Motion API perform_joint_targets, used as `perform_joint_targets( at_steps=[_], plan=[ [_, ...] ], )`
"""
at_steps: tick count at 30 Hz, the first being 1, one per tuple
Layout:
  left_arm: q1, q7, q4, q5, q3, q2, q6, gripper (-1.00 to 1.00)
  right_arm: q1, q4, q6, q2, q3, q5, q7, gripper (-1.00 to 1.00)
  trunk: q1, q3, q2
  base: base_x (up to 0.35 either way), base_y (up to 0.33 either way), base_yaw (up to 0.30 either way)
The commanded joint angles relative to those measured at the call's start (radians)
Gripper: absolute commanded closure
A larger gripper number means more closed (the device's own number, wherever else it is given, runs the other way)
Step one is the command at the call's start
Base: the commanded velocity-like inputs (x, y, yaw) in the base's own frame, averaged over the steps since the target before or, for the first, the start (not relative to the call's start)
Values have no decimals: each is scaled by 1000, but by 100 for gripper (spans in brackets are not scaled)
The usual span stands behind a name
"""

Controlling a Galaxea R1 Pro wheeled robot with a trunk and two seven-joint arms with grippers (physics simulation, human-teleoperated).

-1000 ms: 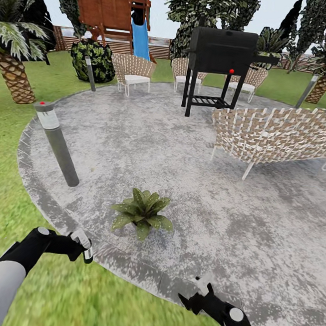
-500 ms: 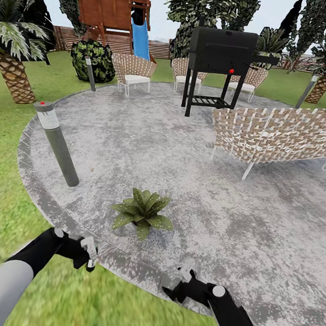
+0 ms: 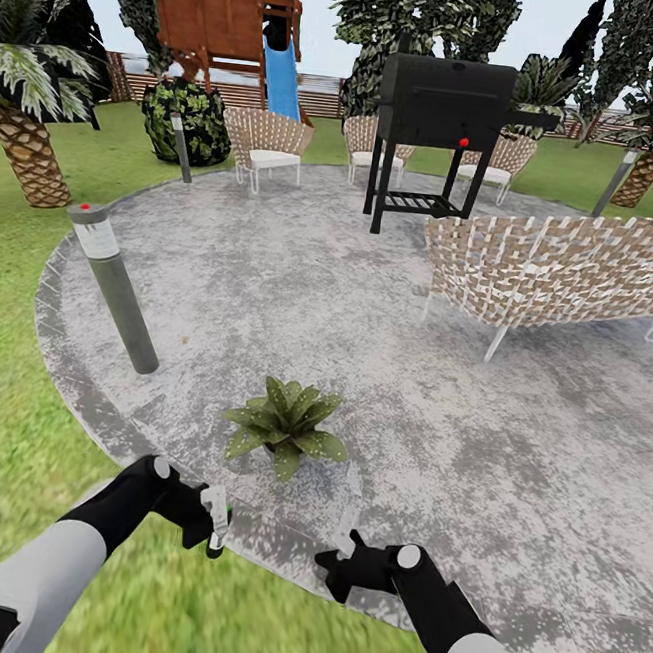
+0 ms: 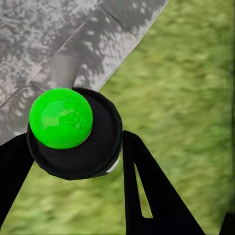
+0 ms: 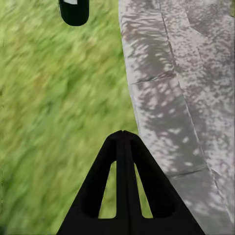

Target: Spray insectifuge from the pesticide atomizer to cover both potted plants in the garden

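A round grey mottled paved patio (image 3: 302, 274) is lying in a green lawn (image 3: 7, 404). A black box-shaped barbecue grill on legs (image 3: 443, 128) is standing near its far side, with pale woven lattice chairs (image 3: 267, 144) behind it and a long woven lattice bench (image 3: 564, 266) sitting to the right. A grey cylindrical bollard lamp (image 3: 114, 289) is leaning at the patio's left edge. A brown wooden play tower with a blue slide (image 3: 233, 20) is rising beyond, in front of a slatted wooden fence (image 3: 321, 95), and palms with scaly trunks (image 3: 26, 124) are flanking the scene.

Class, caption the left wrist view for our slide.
Left gripper holding the green-topped atomizer above the lawn at the patio edge.
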Motion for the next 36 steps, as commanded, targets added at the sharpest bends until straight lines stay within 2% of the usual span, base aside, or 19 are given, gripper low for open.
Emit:
perform_joint_targets(
  at_steps=[1, 4, 6, 8, 16, 23, 29, 36],
  plan=[
    [-2, -4, -2, -2, -6, -5, 11, 100, 0, -3, -8, 5, 0, 11, 13, 100, 0, -1, 0, 0, 0, 0],
    [-3, -2, -1, -26, -7, -34, 19, 100, 0, -11, -8, 13, 1, 12, 33, 100, 0, -1, 0, 0, 0, 0],
    [-3, -2, -1, -66, -6, -53, 44, 100, 0, -17, -9, 19, 1, 12, 37, 100, 0, -1, 0, 0, 0, 0],
    [-1, -1, 3, -75, -4, -56, 47, 100, -1, -33, -9, 20, 1, 11, 37, 100, 0, -1, 0, 0, 0, 0],
    [10, -3, 16, -70, -3, -59, 40, 100, -6, -81, -7, 20, 0, 9, 61, 100, 0, -1, 0, 0, 0, 0],
    [11, 4, 18, -74, -3, -94, 40, 100, -6, -131, -7, 20, 0, 6, 76, 100, 0, -1, 0, 0, 0, 0],
    [11, 7, 21, -73, -10, -100, 47, 100, -7, -166, -7, 37, 0, 5, 82, 100, 0, -1, 0, 0, 0, 0],
    [11, 11, 21, -77, -11, -146, 49, 100, -7, -167, -7, 47, 0, 5, 82, 100, 0, -1, 0, 0, 0, 0]
  ],
)
